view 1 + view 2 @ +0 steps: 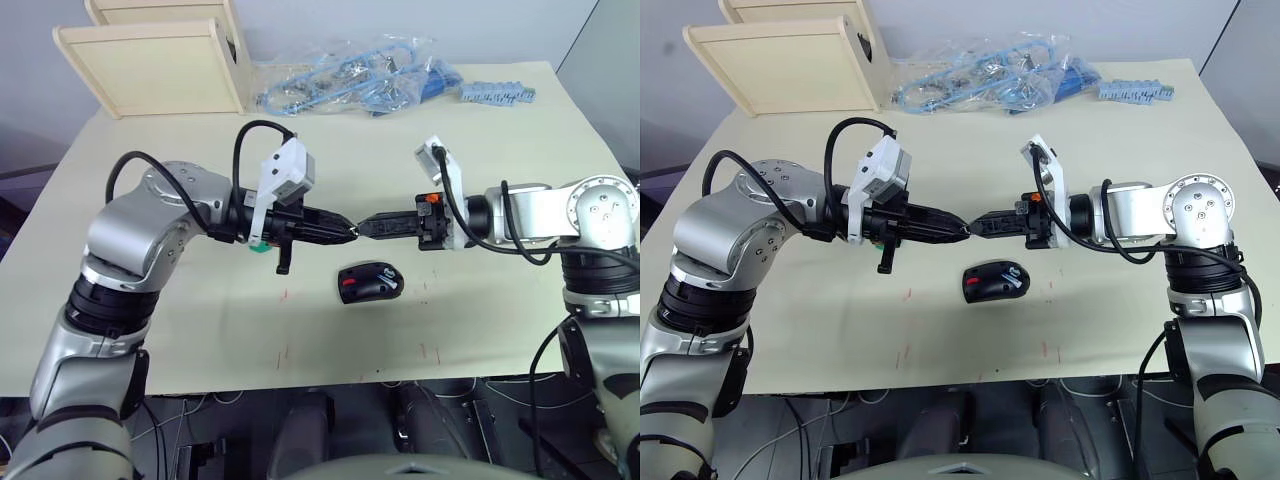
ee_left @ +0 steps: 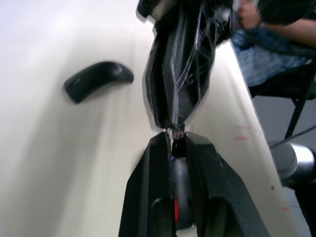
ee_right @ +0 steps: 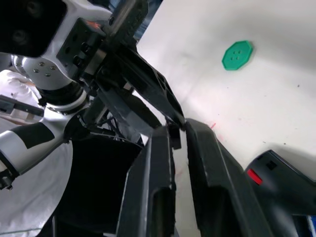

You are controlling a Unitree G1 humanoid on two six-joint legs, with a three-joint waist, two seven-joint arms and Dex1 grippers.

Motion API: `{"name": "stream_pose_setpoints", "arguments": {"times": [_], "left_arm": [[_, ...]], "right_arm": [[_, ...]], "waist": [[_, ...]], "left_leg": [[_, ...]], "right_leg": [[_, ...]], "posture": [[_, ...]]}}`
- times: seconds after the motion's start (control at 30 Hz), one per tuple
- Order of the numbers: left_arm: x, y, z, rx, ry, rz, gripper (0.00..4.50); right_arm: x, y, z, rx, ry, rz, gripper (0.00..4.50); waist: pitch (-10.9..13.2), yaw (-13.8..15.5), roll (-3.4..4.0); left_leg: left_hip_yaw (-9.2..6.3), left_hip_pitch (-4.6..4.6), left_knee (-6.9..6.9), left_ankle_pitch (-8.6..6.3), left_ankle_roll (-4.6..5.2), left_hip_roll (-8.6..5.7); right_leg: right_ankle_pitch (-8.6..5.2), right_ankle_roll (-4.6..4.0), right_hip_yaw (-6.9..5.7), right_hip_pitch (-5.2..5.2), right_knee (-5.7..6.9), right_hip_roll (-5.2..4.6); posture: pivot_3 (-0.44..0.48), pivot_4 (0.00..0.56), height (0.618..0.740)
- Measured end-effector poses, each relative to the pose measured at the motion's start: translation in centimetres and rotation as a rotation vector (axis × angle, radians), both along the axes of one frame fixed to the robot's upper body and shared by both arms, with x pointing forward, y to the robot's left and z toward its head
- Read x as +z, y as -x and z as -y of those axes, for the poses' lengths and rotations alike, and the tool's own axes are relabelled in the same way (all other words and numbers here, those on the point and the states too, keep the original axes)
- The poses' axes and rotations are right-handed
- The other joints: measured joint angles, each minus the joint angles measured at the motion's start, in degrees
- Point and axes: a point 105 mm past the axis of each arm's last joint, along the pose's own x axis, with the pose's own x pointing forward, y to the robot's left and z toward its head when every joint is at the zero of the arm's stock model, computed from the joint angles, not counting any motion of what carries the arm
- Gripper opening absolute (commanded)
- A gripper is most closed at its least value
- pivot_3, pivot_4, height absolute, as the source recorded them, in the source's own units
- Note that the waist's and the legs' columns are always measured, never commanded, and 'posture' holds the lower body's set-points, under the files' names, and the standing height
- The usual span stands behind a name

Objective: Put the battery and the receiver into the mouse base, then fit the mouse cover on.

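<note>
Head view, arms: my left gripper (image 1: 345,230) and right gripper (image 1: 365,227) are stretched level toward each other above the table (image 1: 150,200), tips nearly touching.
Head view, mouse base: it (image 1: 370,282) lies on the table just below the meeting tips, red patch showing, untouched.
Head view, surroundings: wooden box (image 1: 150,60) at the far left corner, a bag of blue parts (image 1: 350,75) along the far edge, well apart from my arms; open table on all sides of the base.
Left wrist view, grip: my fingers (image 2: 153,187) are close together on the small receiver; the right gripper's tips meet mine head-on.
Left wrist view, cover: it (image 2: 98,80) lies alone on the bare table, off to one side.
Left wrist view, edge: a person's blue sleeve (image 2: 261,54) sits beyond the table edge.
Right wrist view, grip: my fingers (image 3: 158,182) stand nearly closed, still closing, with something small and dark at the tips; what it is I cannot tell.
Right wrist view, around: green disc (image 3: 237,55) on the table; base corner nearby.
</note>
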Motion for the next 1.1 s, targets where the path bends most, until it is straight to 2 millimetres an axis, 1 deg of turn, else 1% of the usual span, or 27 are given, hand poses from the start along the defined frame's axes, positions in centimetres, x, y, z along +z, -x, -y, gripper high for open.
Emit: {"name": "stream_pose_setpoints", "arguments": {"times": [0.8,0.87,0.9,1.1], "left_arm": [[-0.03,-0.05,0.10,0.001,0.001,0.004,0.02],[-0.03,-0.05,0.10,0.001,0.001,0.004,0.02],[-0.03,-0.06,0.11,0.002,0.000,0.005,0.02],[-0.05,-0.11,0.08,0.006,-0.001,0.007,0.02]], "right_arm": [[-0.05,0.07,0.11,0.004,0.001,-0.004,0.03],[-0.05,0.07,0.11,0.004,0.001,-0.004,0.67],[-0.03,0.08,0.10,0.005,-0.001,-0.003,0.80],[0.10,0.04,0.00,0.004,-0.011,-0.002,0.80]], "waist": [[0.00,0.01,0.00],[0.00,0.01,0.00],[0.00,0.01,0.00],[0.00,0.02,0.00]], "left_leg": [[0.00,0.00,0.00,0.00,0.00,0.00],[0.00,0.00,0.00,0.00,0.00,0.00],[0.00,0.00,0.00,0.00,0.00,0.00],[0.00,0.00,0.00,0.00,0.00,0.00]], "right_leg": [[0.00,0.00,0.00,0.00,0.00,0.00],[0.00,0.00,0.00,0.00,-0.01,0.00],[0.00,0.00,0.01,0.00,0.00,0.00],[0.00,0.00,0.01,0.00,-0.01,0.00]], "posture": [[0.000,0.150,0.740],[0.000,0.150,0.740],[0.000,0.150,0.740],[0.000,0.150,0.740]]}}
